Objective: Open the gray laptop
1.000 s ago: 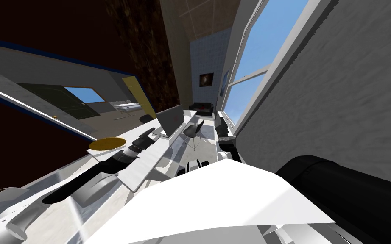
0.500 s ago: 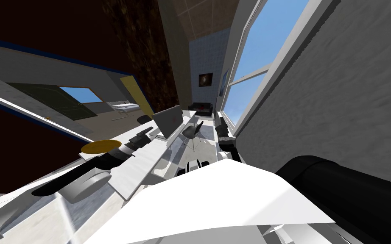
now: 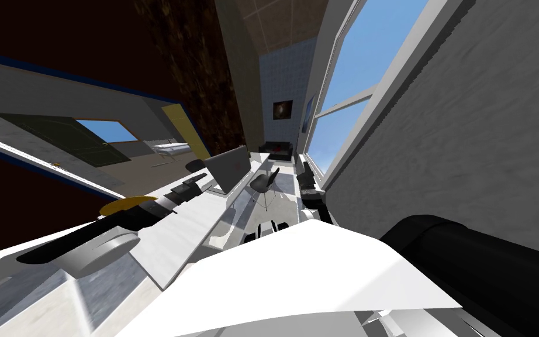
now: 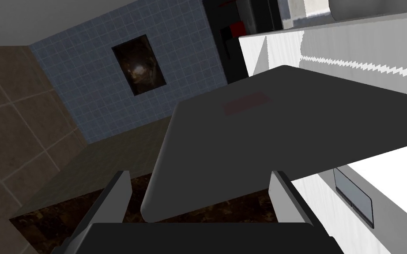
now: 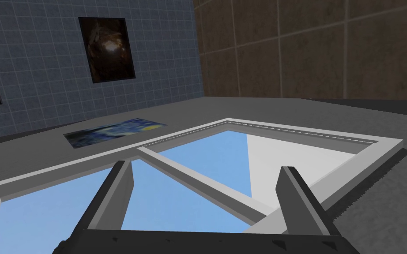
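The grey laptop (image 3: 231,167) stands on the long white desk (image 3: 180,231) with its lid raised well off the base. My left gripper (image 3: 199,181) reaches along the desk to just short of it. In the left wrist view the dark grey lid (image 4: 264,132) slants across in front of my left gripper (image 4: 200,198), whose fingers stand open with the lid's near corner between them, not pressed. The laptop's touchpad (image 4: 352,198) shows under the lid. My right gripper (image 3: 305,174) is held up by the window wall, open (image 5: 205,194) and holding nothing.
A yellow round plate (image 3: 123,205) lies on the desk beside my left forearm. A dark chair (image 3: 264,181) stands at the desk beyond the laptop. A dark sofa (image 3: 277,151) sits against the far tiled wall.
The left part of the head view has slid left, so I have moved. My left forearm now lies slightly higher and further left along the desk. The laptop lid stands at much the same angle.
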You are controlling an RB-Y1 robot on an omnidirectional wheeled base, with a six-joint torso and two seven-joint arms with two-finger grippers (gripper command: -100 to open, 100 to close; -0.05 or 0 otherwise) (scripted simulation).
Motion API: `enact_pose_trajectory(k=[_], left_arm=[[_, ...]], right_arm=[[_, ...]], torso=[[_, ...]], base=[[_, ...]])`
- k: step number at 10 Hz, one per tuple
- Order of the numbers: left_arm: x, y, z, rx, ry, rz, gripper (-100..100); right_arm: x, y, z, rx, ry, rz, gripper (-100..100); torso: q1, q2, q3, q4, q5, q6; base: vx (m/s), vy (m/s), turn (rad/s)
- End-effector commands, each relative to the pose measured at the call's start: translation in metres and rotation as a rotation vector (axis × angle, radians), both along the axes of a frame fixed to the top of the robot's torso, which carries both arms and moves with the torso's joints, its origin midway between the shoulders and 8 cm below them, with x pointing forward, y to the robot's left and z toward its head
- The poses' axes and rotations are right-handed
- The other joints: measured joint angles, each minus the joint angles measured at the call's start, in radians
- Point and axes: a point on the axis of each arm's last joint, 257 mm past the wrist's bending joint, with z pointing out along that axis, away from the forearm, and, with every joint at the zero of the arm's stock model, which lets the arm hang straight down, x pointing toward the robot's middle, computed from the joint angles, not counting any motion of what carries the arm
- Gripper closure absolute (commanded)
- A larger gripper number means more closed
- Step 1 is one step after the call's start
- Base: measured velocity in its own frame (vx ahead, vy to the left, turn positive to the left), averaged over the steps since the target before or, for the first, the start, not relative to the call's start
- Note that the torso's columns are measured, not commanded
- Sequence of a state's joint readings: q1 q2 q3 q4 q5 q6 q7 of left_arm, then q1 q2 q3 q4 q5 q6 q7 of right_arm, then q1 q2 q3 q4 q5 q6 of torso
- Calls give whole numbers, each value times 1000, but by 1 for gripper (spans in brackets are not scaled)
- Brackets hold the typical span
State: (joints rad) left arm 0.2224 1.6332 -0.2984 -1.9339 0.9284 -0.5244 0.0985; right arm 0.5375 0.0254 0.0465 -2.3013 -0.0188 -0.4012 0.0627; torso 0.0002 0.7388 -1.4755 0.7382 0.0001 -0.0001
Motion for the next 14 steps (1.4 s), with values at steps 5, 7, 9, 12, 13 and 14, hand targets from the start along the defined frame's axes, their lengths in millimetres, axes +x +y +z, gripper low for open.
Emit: enact_pose_trajectory(k=[5,7,9,12,13,14], left_arm=[[22,44,28,140,15,70,-100],[27,52,36,169,14,85,-100],[30,59,43,190,13,98,-100],[36,70,55,220,9,120,-100],[37,73,59,229,8,128,-100],[36,71,56,223,9,122,-100]], right_arm=[[0,0,0,0,0,0,0],[0,0,0,0,0,0,0],[0,0,0,0,0,0,0],[0,0,0,0,0,0,0],[0,0,0,0,0,0,0],[0,0,0,0,0,0,0]], torso=[[0,-1,-1,0,0,0],[0,-1,-1,0,0,0],[0,0,0,0,0,0],[0,-1,0,0,0,0],[0,-1,0,0,0,0],[-1,-1,-1,0,0,0]], base=[[39,-32,-15],[44,-34,-14],[22,-24,-9],[17,-14,-9],[24,-23,-12],[13,-12,-1]])
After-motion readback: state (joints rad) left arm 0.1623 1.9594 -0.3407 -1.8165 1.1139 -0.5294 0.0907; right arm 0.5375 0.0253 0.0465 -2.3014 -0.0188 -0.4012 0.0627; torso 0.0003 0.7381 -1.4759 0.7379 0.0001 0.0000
